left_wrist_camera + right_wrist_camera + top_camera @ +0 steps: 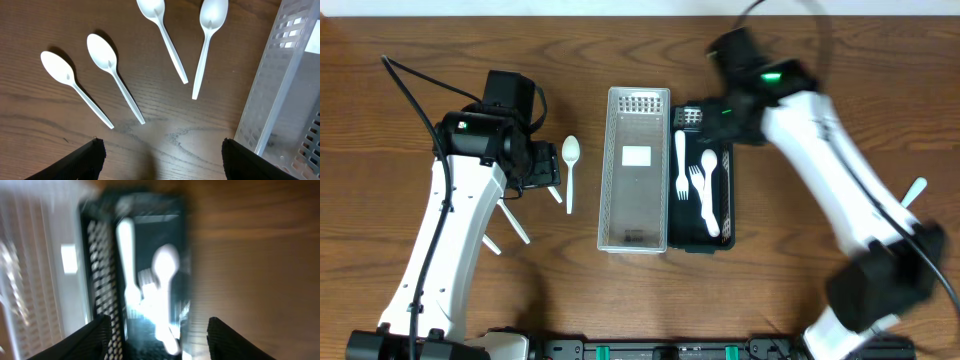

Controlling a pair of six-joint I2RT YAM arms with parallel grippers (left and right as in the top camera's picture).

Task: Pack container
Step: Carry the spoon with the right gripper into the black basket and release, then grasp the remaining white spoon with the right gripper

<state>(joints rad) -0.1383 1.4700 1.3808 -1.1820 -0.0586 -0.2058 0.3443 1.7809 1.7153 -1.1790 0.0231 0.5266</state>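
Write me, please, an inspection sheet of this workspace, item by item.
Surface: wooden table, bare wood.
Job's things: clear perforated container in the middle, holds no cutlery; black container beside it on the right, holding white cutlery; four spoons lying loose on the left.
Also for the job: one white utensil far right, partly hidden.
End effectors: left end effector open near the spoons; right end effector open over the black container, view blurred.
Cables: black cables trail from both arms.
Surroundings: black rail at the front edge.
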